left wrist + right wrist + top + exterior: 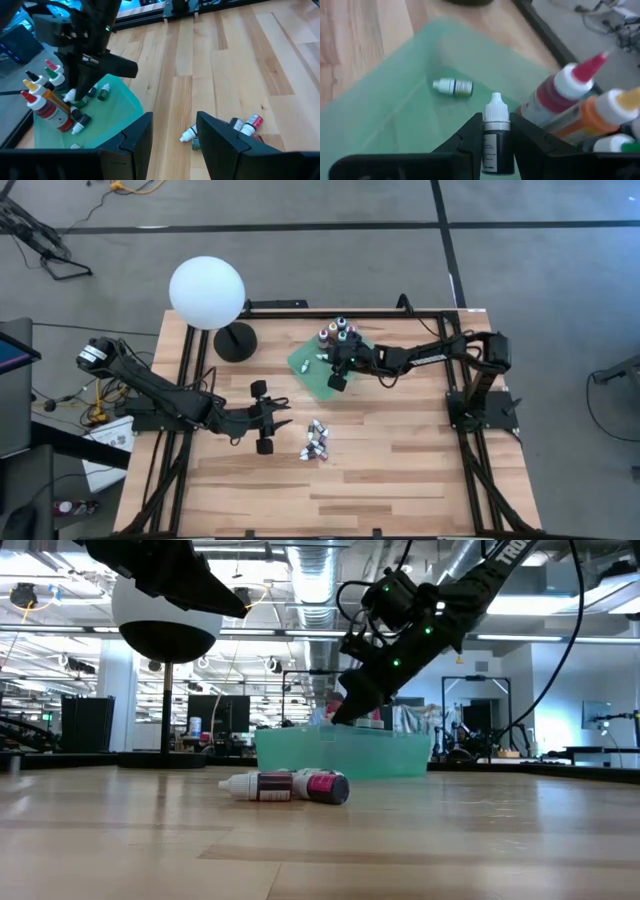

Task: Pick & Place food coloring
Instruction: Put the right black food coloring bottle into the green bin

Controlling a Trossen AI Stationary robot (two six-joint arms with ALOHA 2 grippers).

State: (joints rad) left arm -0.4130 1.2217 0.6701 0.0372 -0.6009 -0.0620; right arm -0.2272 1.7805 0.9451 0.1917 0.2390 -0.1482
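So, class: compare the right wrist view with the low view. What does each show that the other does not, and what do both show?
Only the right wrist view shows the right hand shut on a white-capped dark bottle, a small bottle lying in the green tray, and tall bottles standing in it.

Only the low view shows bottles lying on the table and the globe lamp.

Both show the green tray and the right hand above it.

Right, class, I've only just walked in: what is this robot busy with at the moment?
It is sorting food coloring. The right gripper holds a small dark bottle with a white cap between its jaws, above the green tray, where several bottles already stand or lie. The left gripper waits open over the table, near a few bottles lying on the wood.
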